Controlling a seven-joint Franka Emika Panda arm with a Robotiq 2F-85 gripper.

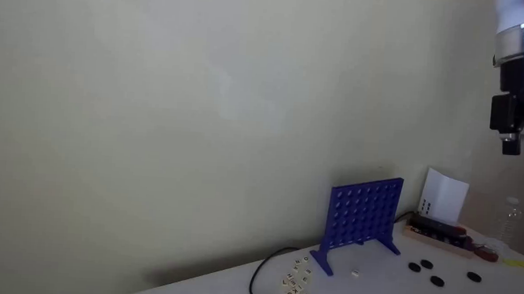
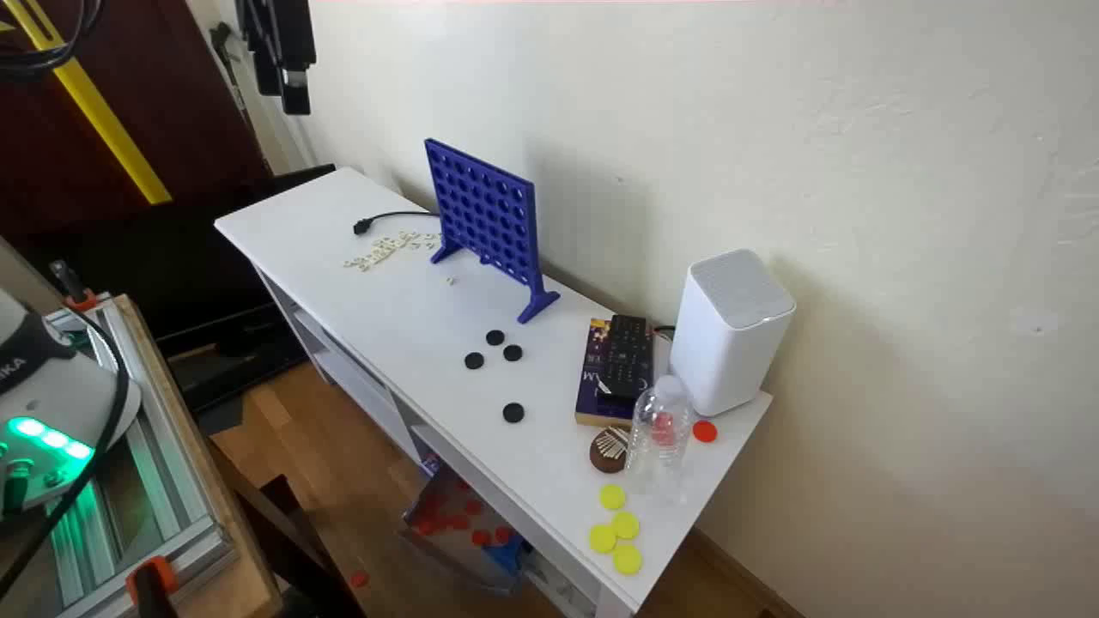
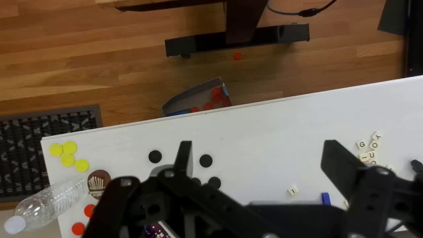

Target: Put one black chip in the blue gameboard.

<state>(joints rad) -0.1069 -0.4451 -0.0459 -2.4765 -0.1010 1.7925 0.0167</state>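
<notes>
In an exterior view, a bottle (image 2: 659, 439) is being seen at five o'clock from the blue gameboard (image 2: 482, 213), black chips (image 2: 513, 353) at six; at ten, the fingers (image 2: 296, 99) are being held wide apart.

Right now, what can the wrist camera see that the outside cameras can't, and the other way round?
Only the wrist view shows the pattern on the dark panel beside the white table. Only the exterior views show the rows of holes in the blue gameboard; in an exterior view, also a white box and green lights. Both share four black chips, letter tiles, the clear bottle and the gripper.
</notes>
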